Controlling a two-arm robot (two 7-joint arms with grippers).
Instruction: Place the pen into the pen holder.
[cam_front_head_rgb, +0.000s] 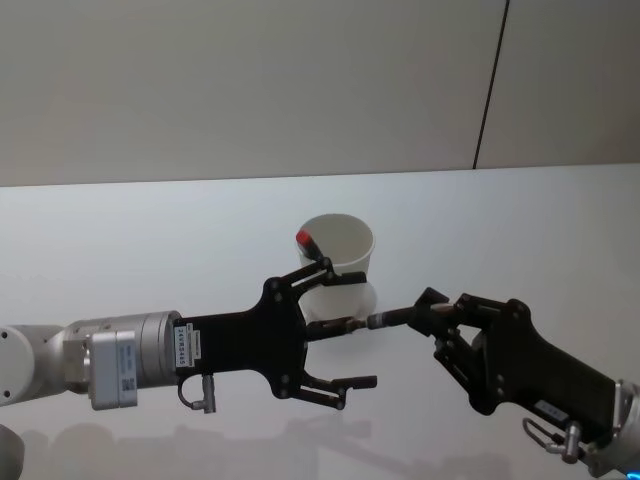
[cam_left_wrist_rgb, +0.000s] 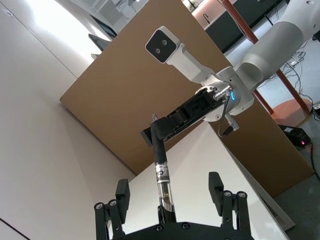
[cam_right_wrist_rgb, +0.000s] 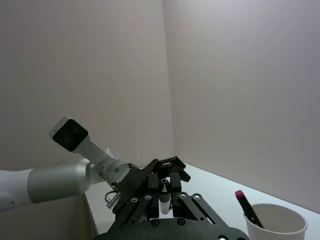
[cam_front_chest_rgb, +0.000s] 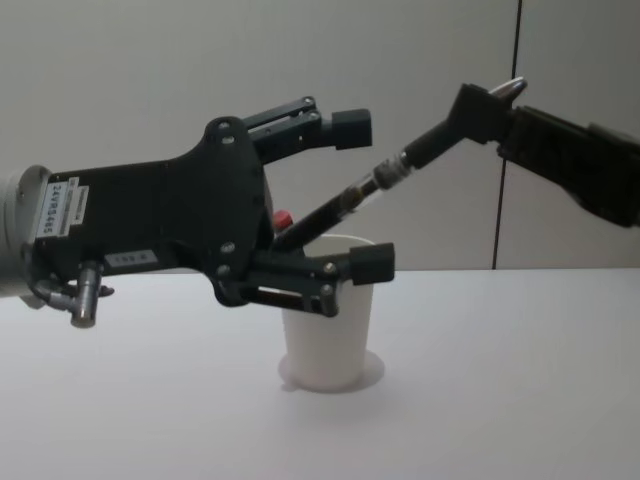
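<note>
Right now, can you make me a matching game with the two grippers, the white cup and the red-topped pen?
Things:
1. left gripper
2. right gripper
3. pen holder
4. red-topped pen

States:
A. sticking out of the cup
B. open
C. standing on the table
D. shut on the held pen

Pairs: 1-B, 2-D, 3-C, 4-A

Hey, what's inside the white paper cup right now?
The white paper cup holds one red-capped pen leaning on its rim. The cup's bottom is hidden. A second pen is in front of the cup, held by the right gripper, with the open left gripper around it.
</note>
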